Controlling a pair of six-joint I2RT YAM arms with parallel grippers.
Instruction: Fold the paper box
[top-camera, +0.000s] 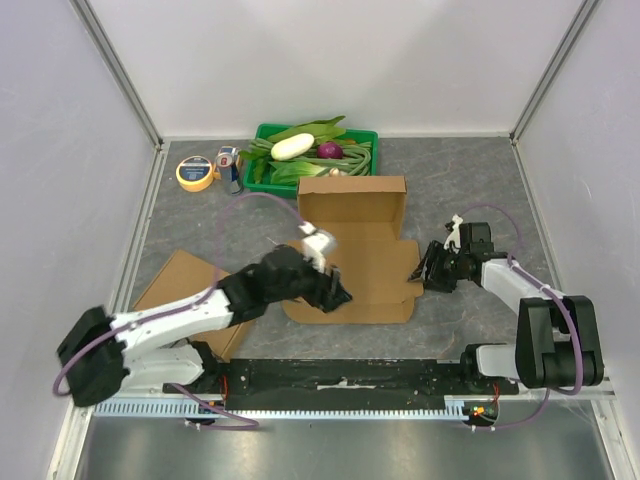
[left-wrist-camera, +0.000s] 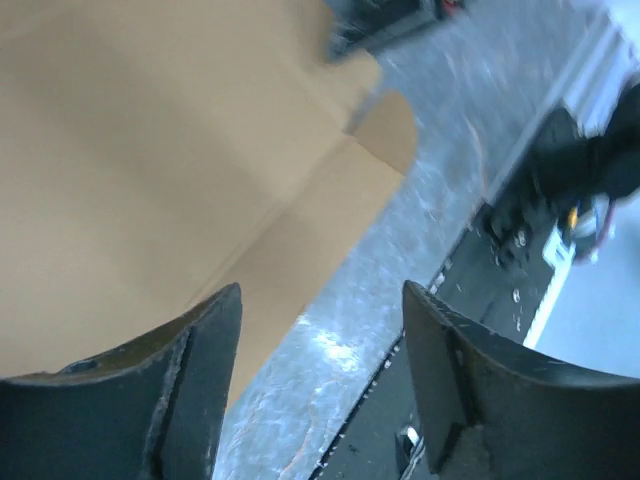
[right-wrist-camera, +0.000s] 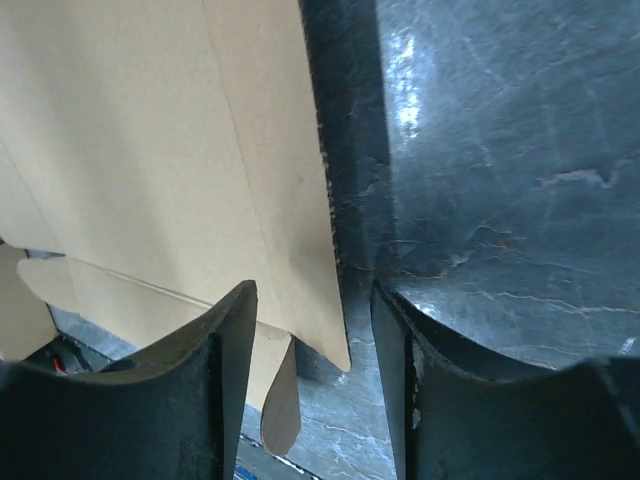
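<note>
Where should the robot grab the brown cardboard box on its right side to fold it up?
Grab the thin side flap of the paper box, coming in from the right, where the open right gripper sits. That flap's edge casts a shadow on the table, so it seems slightly lifted, probably leaving room for one finger underneath.

Top camera high behind the near edge, looking down over the whole desk, left wrist camera close above the paper box, facing the near right corner, right wrist camera close over the box's right edge, all three views sharing the cardboard.
</note>
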